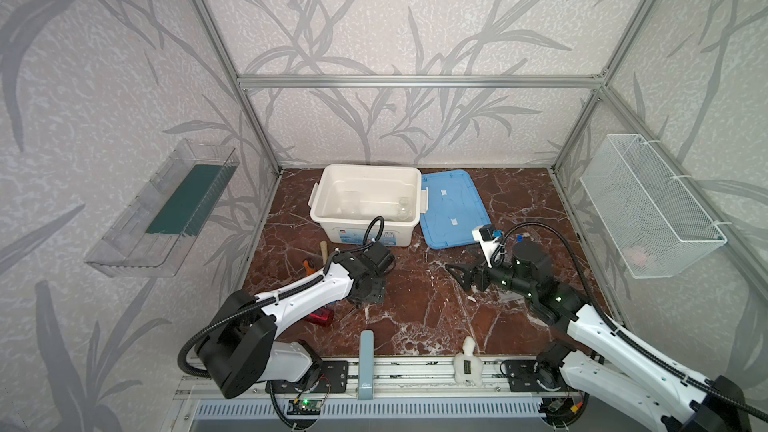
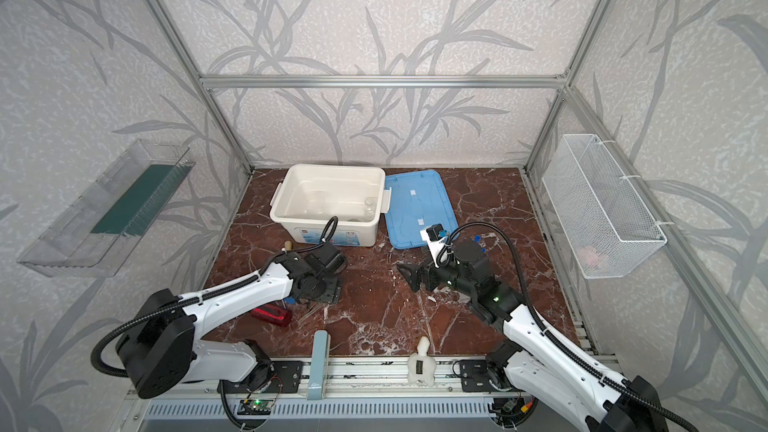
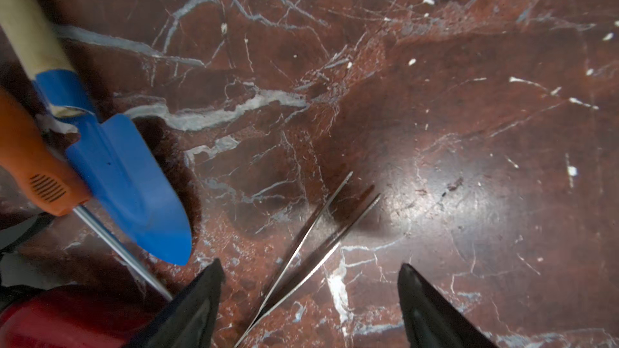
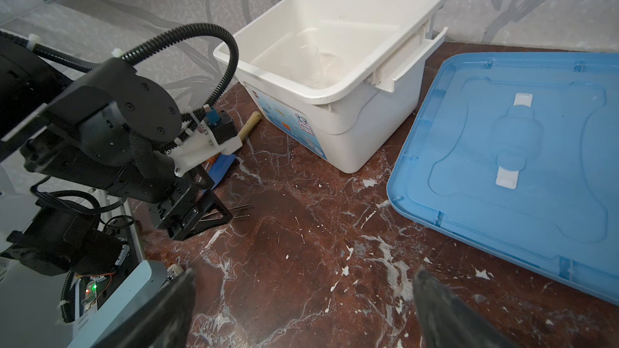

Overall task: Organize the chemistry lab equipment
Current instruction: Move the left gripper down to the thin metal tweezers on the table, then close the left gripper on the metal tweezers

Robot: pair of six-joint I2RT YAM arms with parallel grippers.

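Observation:
Two thin rods (image 3: 315, 232) lie on the marble table, meeting in a V. My left gripper (image 3: 310, 271) points down over them, open, one finger on each side and neither touching. The same rods (image 4: 239, 210) poke out beside that gripper in the right wrist view. A white bin (image 1: 365, 171) at the back holds a small clear cup (image 1: 403, 206) and another faint clear vessel (image 1: 348, 201). A blue cap (image 1: 518, 238) shows just behind my right arm. My right gripper (image 1: 455, 274) hovers mid-table, open and empty (image 4: 306, 274).
A blue trowel (image 3: 134, 189) with a wooden handle, an orange-handled tool (image 3: 30, 169) and a red object (image 1: 320, 317) crowd the left gripper's side. The bin's blue lid (image 1: 453, 209) lies flat to its right. A wire basket (image 1: 648, 205) and a clear shelf (image 1: 166, 209) hang on the walls.

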